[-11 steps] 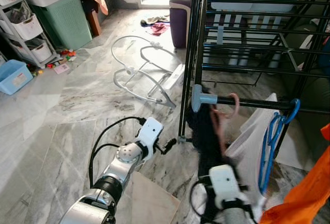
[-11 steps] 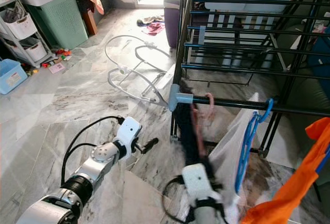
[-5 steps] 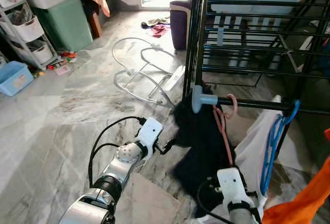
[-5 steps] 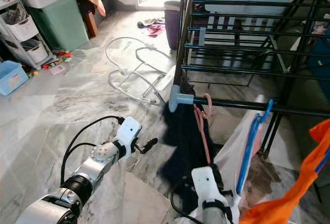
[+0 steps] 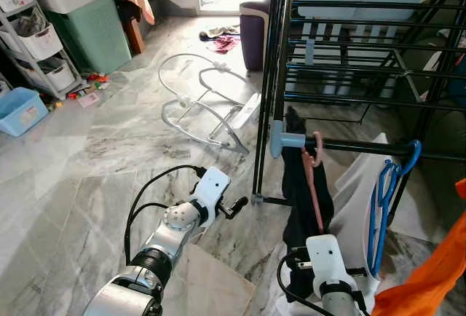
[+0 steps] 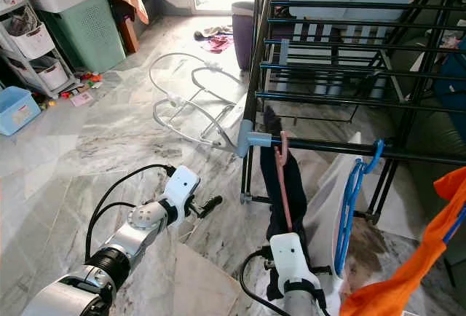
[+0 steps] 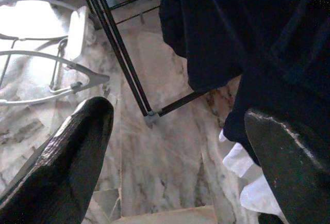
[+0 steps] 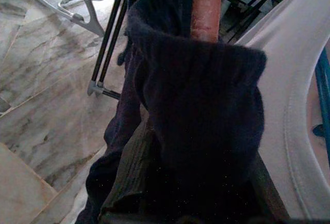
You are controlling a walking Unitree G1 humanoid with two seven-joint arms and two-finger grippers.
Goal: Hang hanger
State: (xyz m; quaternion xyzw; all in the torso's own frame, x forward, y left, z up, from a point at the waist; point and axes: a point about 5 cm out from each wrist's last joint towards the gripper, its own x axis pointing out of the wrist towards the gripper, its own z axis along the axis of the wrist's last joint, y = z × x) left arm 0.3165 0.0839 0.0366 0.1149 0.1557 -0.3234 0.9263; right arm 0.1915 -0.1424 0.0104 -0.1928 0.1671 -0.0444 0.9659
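Clutter on a marble floor (image 5: 87, 148)
A grey bouncer frame (image 5: 200, 101) lies near a green laundry basket (image 5: 91, 28), a blue bin (image 5: 18, 108) and a purple tub (image 5: 253, 32).

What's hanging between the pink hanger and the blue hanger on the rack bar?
A white garment hangs between the pink hanger and the blue hanger, seen in the left eye view.

No legible txt, labels or nos. anywhere.
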